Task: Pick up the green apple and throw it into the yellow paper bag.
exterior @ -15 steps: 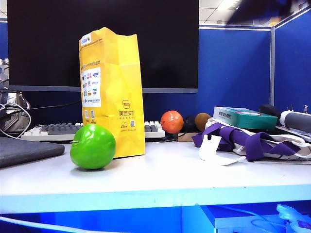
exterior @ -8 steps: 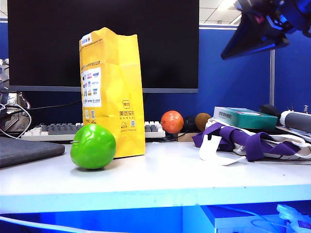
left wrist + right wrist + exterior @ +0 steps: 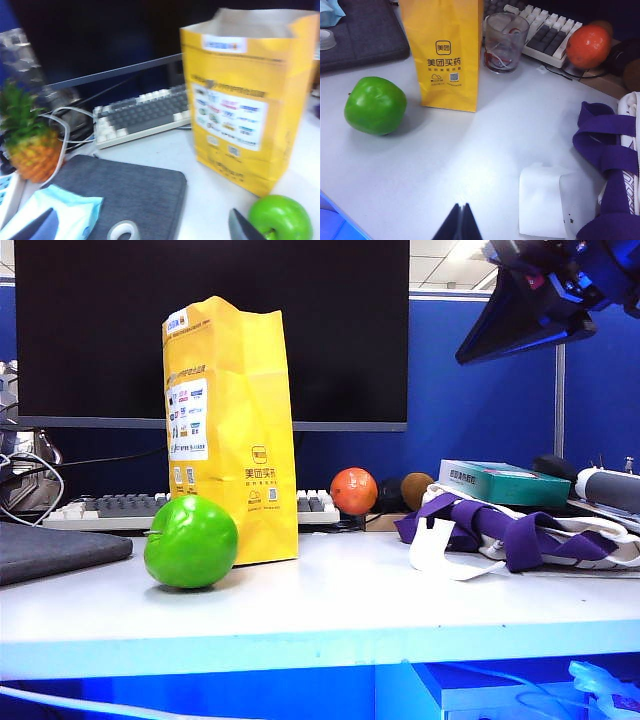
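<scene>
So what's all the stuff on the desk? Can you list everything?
green apple: one, bright green, lying on the white table in front of the bag
yellow paper bag: one, yellow, upright, top open
keyboard: one, grey and white, behind the bag
glass cup: one, clear, beside the bag
orange fruit: one, by the keyboard
brown fruit: one, next to the orange one
purple-and-white cloth: one, on the right
teal box: one, behind the cloth
grey pad: one, on the left
pineapple: one, far left
tape roll: one, on the pad
right end effector: shut, high above the table's right
left end effector: open, high above the table
</scene>
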